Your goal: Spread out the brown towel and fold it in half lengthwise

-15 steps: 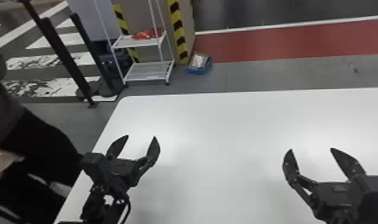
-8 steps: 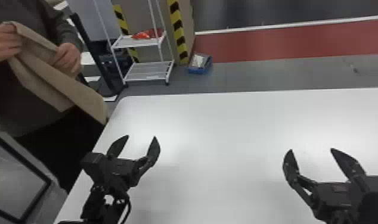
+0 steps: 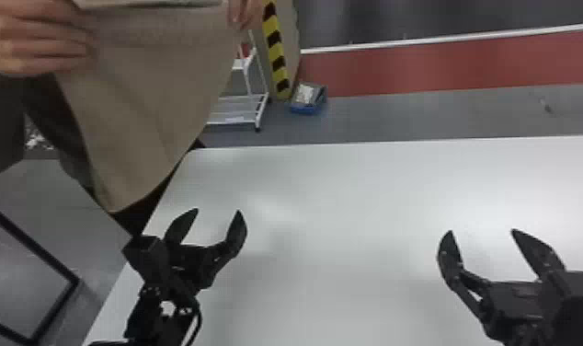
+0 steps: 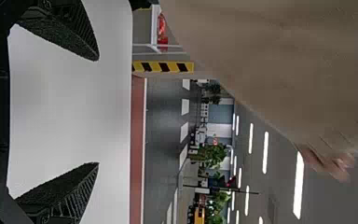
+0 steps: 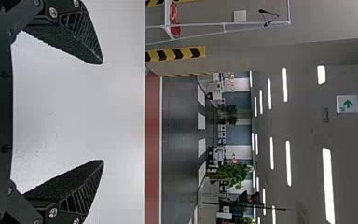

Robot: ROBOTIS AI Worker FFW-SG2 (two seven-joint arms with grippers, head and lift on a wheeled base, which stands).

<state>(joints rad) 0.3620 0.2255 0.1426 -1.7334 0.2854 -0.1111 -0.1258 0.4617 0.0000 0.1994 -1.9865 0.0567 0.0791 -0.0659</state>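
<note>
Brown towel [image 3: 152,87] moved in toward the table's far-left corner since the last head frame, hanging from a person's right hand [image 3: 37,41] and left hand [image 3: 243,13]. Not on the white table [image 3: 350,198] yet. Left gripper [image 3: 218,211] and right gripper [image 3: 482,231] both spread, empty, over the tabletop. Looks like pre-spread handover; next: wait for laydown, hands out, then pinch edges.
</note>
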